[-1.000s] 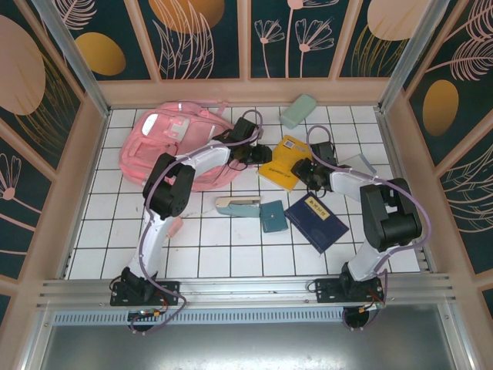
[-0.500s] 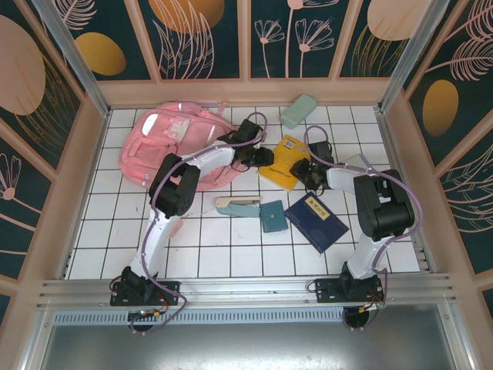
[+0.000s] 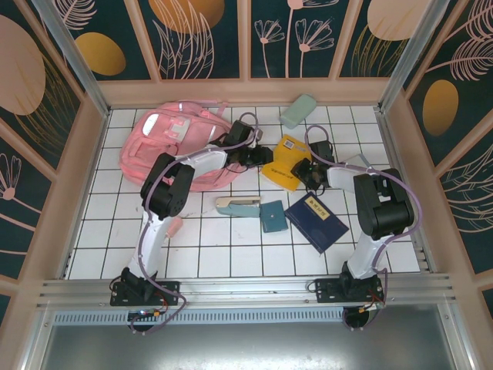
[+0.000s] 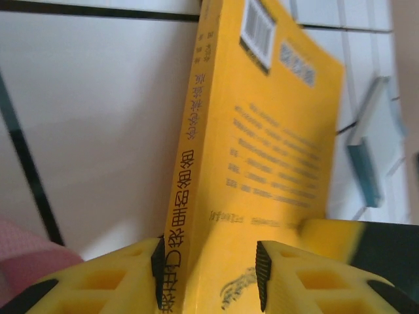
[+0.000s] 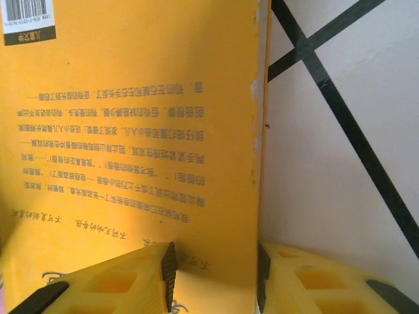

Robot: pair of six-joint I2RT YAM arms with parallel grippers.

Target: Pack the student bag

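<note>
Centre frame: left gripper (image 3: 262,156) and right gripper (image 3: 305,171) part-closed, at opposite edges of yellow book (image 3: 283,159); backpack (image 3: 171,145) upper left.

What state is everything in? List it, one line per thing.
student bag: lying flat, far left; zip state unclear.
yellow book: closed, back cover up, between both grippers.
left gripper: jaws astride the book's spine; grip unclear.
right gripper: jaws astride the book's edge; grip unclear.
navy booklet: closed, flat.
mint case: lying flat.
</note>
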